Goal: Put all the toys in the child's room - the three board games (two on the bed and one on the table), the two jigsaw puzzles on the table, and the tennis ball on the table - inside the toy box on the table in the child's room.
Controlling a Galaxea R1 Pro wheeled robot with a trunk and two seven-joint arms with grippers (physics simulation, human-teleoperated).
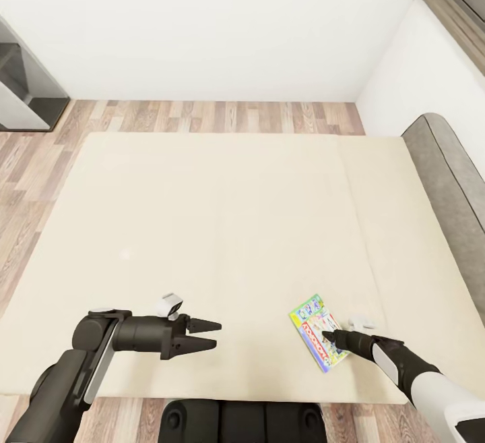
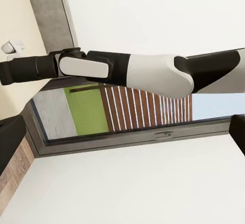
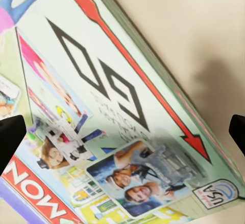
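One green-edged board game (image 1: 318,332) flat on the bed (image 1: 222,227); right gripper (image 1: 328,337) spread wide above it, empty: straddle an edge before closing.

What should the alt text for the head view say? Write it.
The right gripper reaches down onto a green-edged board game lying flat near the front of a beige bed. The left gripper hovers over the mattress, jaws open.

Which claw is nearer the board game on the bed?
Right. The right claw is over the board game, fingers spread. The left claw hangs over bare bed, well off to the game's left.
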